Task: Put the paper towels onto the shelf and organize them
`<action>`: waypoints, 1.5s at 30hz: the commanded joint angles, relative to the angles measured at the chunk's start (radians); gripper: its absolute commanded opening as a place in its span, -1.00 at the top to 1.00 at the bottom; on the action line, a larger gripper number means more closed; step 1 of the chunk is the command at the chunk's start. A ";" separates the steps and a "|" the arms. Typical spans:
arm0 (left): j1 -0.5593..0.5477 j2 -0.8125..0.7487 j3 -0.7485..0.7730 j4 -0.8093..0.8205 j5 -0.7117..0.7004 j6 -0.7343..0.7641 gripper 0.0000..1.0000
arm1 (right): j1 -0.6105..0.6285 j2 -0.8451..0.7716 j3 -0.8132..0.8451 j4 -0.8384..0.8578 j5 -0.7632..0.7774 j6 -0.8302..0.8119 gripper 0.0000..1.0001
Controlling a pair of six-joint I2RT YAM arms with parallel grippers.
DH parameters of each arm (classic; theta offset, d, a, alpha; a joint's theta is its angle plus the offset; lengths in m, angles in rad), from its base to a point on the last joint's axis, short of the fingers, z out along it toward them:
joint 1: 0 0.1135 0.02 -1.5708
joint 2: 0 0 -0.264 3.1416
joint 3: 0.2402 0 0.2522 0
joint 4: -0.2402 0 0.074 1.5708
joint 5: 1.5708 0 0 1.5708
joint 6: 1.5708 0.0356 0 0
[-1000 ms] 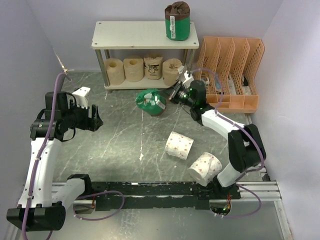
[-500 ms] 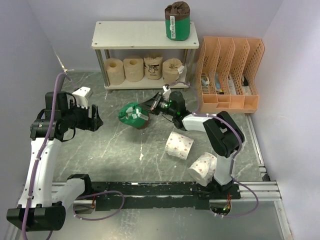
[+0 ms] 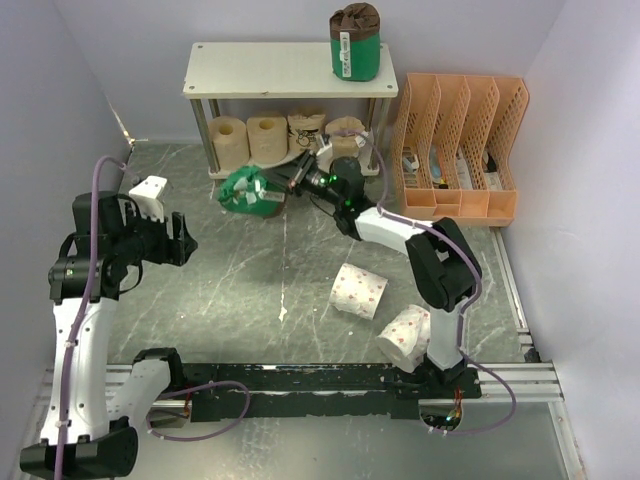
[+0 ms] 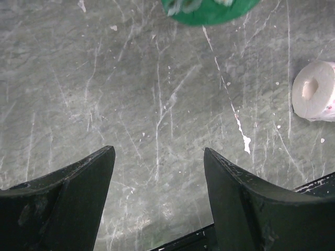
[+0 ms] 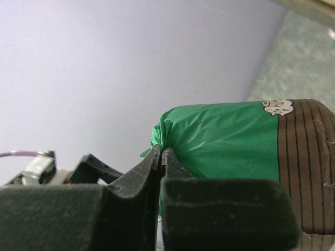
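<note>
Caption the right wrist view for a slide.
Right pincer shut on the crimped wrapper end of a green-wrapped paper towel roll, pale lilac wall behind.

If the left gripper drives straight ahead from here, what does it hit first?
The left gripper would probably meet bare table first; the green roll lies farther on, depth unclear.

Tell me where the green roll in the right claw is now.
In the top view, the green-wrapped roll is pinched by its wrapper in the right claw. It is just in front of the shelf's lower tier, left of centre, nearest the plain tan rolls.
</note>
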 commanded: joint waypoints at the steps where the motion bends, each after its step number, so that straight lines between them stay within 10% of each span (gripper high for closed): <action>1: 0.024 -0.015 0.001 0.020 0.005 -0.007 -0.59 | -0.010 -0.081 0.178 -0.053 0.027 -0.029 1.00; 25: 0.059 0.044 0.005 0.015 0.059 0.004 -0.58 | -0.261 0.366 1.219 -0.335 0.252 0.170 1.00; 45: 0.067 0.084 0.000 0.020 0.077 0.006 -0.58 | -0.220 0.081 0.571 -0.064 0.580 0.075 1.00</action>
